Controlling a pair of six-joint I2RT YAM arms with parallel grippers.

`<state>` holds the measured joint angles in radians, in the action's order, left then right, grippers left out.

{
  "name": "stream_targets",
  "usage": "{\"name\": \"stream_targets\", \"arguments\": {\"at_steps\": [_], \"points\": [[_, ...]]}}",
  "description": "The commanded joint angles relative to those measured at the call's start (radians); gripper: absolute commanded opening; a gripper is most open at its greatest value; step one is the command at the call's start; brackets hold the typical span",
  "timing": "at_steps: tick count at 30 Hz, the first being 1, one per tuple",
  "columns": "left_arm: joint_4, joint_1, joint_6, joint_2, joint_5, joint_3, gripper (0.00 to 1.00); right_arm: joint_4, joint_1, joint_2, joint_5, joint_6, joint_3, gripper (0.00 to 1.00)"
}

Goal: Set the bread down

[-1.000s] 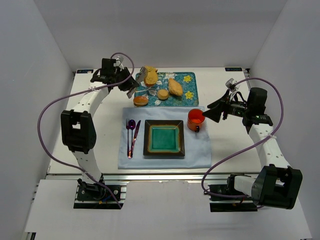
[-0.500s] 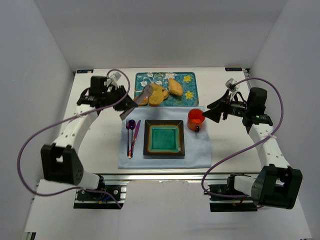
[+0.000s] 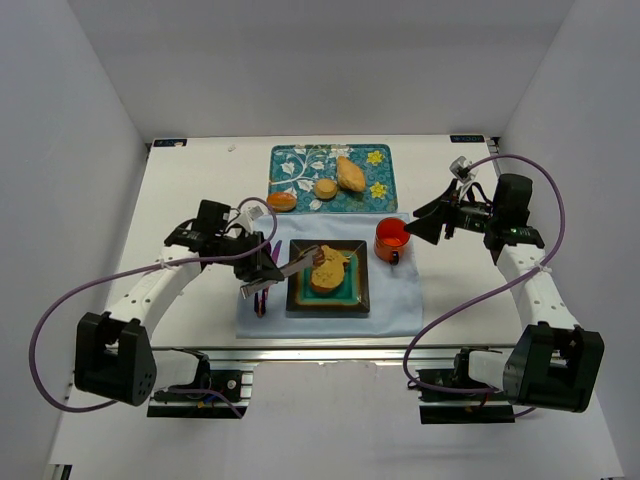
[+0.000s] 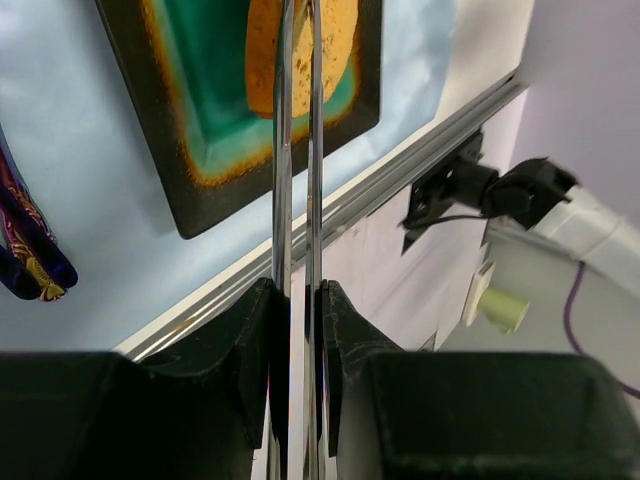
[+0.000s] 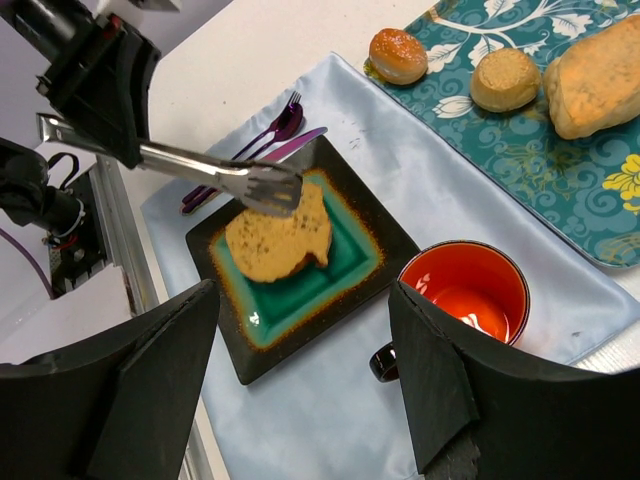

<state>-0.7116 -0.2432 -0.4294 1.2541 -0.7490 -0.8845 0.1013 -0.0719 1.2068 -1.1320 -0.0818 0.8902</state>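
Golden-brown and darker at the crust, the bread (image 3: 328, 270) sits over the teal centre of the square plate (image 3: 327, 309), in the middle of the top view. The right wrist view shows the slice low on the glaze and slightly tilted. Its upper edge is caught between the tips of a pair of metal tongs (image 3: 285, 272). Whether the slice is fully down on the plate cannot be told.

The left gripper (image 4: 298, 310) is clamped on the handles of the tongs. In its own wrist view the two steel blades run almost parallel and close together up to the bread at the top of the frame. In the top view this arm reaches in from the left, with the tongs slanting up and right across the plate's left rim.

The plate stands on a pale blue cloth mat (image 3: 395, 295). Purple cutlery (image 5: 270, 135) lies on the mat just beside the plate's left edge, partly under the left gripper in the top view. An orange mug (image 3: 391, 240) stands on the mat just off the plate's upper right corner.

The right gripper (image 3: 412, 224) hangs to the right of the mug, apart from it, with its jaws spread wide.

Above the mat, a teal flowered tray (image 3: 375, 185) carries an elongated loaf (image 3: 350, 174) and two small round rolls (image 3: 326, 188), well apart from the plate.
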Motion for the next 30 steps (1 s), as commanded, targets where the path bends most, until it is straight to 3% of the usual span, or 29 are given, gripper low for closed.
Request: {"name": "stream_targets", "arguments": {"at_steps": [1, 2, 4, 11, 17, 21, 26, 30], "points": [[-0.009, -0.021, 0.058, 0.01, -0.009, 0.01, 0.13, -0.026, -0.005, -0.006, -0.028, -0.006, 0.046, 0.74], [-0.009, -0.024, 0.063, 0.021, -0.004, 0.012, 0.16, -0.025, -0.005, -0.009, -0.026, -0.007, 0.044, 0.74], [-0.012, -0.024, 0.069, 0.022, 0.011, 0.006, 0.33, -0.02, -0.005, -0.016, -0.025, -0.007, 0.039, 0.74], [-0.028, -0.024, 0.078, 0.013, 0.033, -0.047, 0.53, -0.02, -0.005, -0.03, -0.022, -0.009, 0.023, 0.74], [-0.06, -0.022, 0.087, 0.015, 0.103, -0.111, 0.52, -0.022, -0.005, -0.02, -0.022, -0.013, 0.03, 0.74], [-0.097, 0.01, 0.089, 0.013, 0.187, -0.226, 0.45, -0.022, -0.005, -0.015, -0.026, -0.016, 0.033, 0.74], [-0.098, 0.177, 0.124, -0.001, 0.284, -0.295, 0.36, -0.02, -0.003, -0.013, -0.029, -0.027, 0.033, 0.74], [0.007, 0.3, 0.159, 0.011, 0.527, -0.255, 0.34, -0.018, -0.003, -0.009, -0.035, -0.027, 0.036, 0.74]]}}
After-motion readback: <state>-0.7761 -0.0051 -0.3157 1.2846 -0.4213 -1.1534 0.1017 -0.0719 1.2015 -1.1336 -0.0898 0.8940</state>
